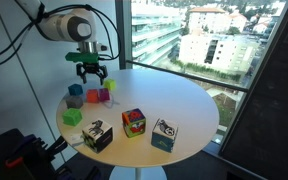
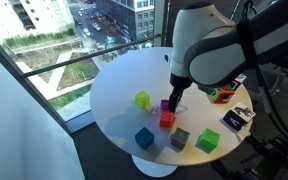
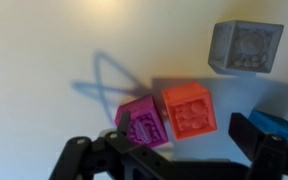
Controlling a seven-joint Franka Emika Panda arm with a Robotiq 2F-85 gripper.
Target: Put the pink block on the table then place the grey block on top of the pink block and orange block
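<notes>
As the wrist view shows clearest, pink block (image 3: 141,122) sits just apart from orange block (image 3: 189,110).

We see a round white table (image 1: 180,100) carrying a scatter of cubes, all resting on its top. In the wrist view, the pink block (image 3: 142,122) and the orange block (image 3: 189,110) sit side by side but not quite touching, the pink one turned slightly askew. The grey block (image 3: 246,47) stands apart from that pair, with a blue cube (image 2: 144,137) near it. A yellow-green cube (image 2: 142,100) and a green cube (image 2: 208,141) lie further out. Three larger patterned cubes (image 1: 133,122) stand in a loose row near the table's edge.
</notes>
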